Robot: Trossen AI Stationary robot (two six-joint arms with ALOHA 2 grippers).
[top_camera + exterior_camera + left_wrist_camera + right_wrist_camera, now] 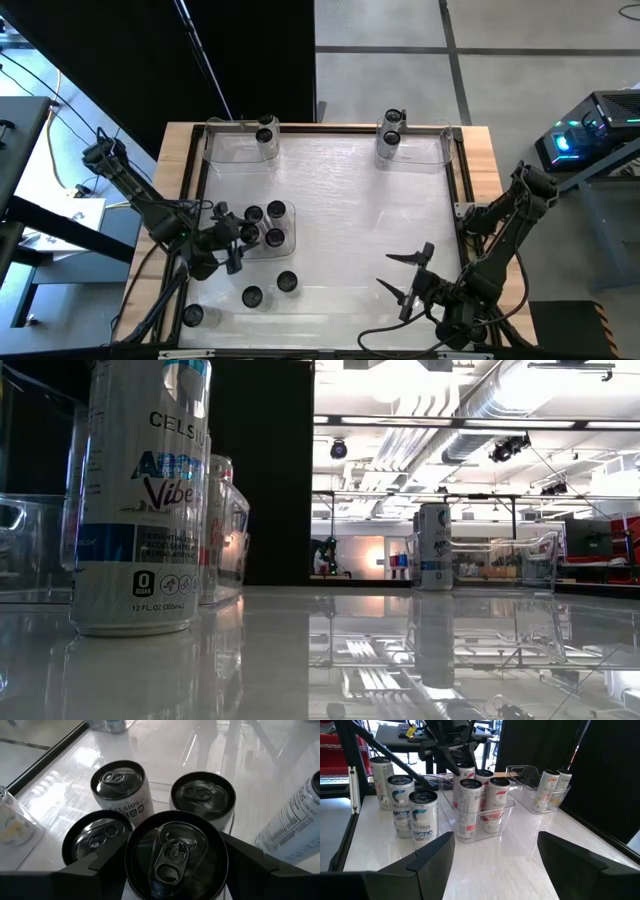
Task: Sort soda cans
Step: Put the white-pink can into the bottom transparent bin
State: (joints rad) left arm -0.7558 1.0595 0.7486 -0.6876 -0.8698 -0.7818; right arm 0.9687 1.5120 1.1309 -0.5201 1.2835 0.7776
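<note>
The left pincer pinches a Celsius can standing in the clear tray with three other cans. The right pincer hovers spread over the bare desk, well apart from the cans.

High view: straight down, far, covers whole desk and both arms. Low view: desk-top height, level across into room, one can very close at left. Left wrist view: steep down, tight on can cluster in tray. Right wrist view: low, across desk, mid-range. Same cluster shared by high and both wrist views.
</note>
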